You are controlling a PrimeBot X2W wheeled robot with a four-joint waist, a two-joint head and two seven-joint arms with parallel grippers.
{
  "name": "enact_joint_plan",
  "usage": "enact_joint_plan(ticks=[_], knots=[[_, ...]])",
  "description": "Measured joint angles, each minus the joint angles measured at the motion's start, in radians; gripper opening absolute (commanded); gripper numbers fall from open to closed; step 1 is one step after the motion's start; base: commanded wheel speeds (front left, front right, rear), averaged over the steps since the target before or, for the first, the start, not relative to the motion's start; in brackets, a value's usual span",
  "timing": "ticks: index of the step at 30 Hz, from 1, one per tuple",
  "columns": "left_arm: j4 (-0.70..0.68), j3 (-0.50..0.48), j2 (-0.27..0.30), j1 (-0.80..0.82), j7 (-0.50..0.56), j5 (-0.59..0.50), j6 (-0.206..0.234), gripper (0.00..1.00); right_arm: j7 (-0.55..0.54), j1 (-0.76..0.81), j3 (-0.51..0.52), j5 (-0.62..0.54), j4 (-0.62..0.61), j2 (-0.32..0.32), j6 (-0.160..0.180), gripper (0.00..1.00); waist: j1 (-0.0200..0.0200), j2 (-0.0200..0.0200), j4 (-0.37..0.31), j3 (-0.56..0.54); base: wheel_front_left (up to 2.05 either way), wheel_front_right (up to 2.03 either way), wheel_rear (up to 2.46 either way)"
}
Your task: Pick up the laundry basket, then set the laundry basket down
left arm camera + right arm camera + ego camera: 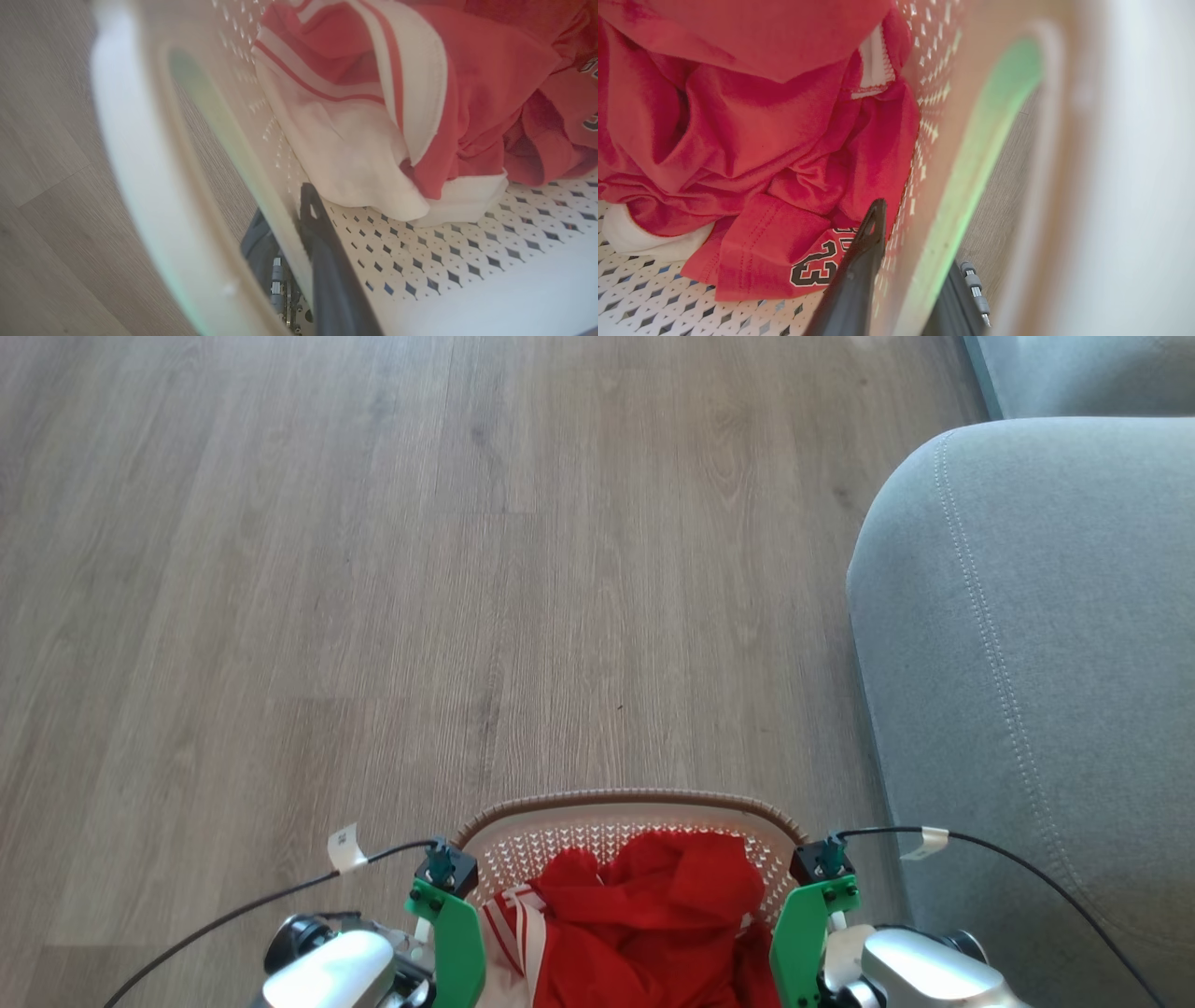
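Observation:
The laundry basket, cream with a brown woven rim, sits at the bottom middle of the head view, between my two arms. Red-and-white clothes lie inside it. My left gripper clamps the basket's left wall at the handle opening, one dark finger inside and the other outside. My right gripper holds the right wall the same way, with its inner finger beside a red shirt bearing black numbers. Whether the basket touches the floor is unclear.
Wood-look floor stretches ahead and to the left. A grey sofa arm stands close on the right, near the basket's right side. Black cables trail from both wrists.

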State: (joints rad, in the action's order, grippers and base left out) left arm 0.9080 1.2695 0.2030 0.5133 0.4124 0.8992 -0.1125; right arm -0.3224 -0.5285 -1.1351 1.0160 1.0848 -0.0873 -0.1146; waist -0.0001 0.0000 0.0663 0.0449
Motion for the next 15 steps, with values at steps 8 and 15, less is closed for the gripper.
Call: enact_joint_plan(ticks=[8,15], knots=[[0.002,0.0,-0.001,-0.001,0.0,0.0,0.0,0.0,0.0,0.0,-0.001,0.0,0.0,0.0,0.0,0.0,0.0,0.0,0.001,-0.001,0.0,0.0,0.0],[0.001,0.0,-0.001,-0.001,0.001,0.0,0.0,0.0,0.0,0.0,-0.001,0.0,0.0,0.0,0.0,0.0,0.0,0.0,-0.001,-0.001,0.0,0.0,0.0]])
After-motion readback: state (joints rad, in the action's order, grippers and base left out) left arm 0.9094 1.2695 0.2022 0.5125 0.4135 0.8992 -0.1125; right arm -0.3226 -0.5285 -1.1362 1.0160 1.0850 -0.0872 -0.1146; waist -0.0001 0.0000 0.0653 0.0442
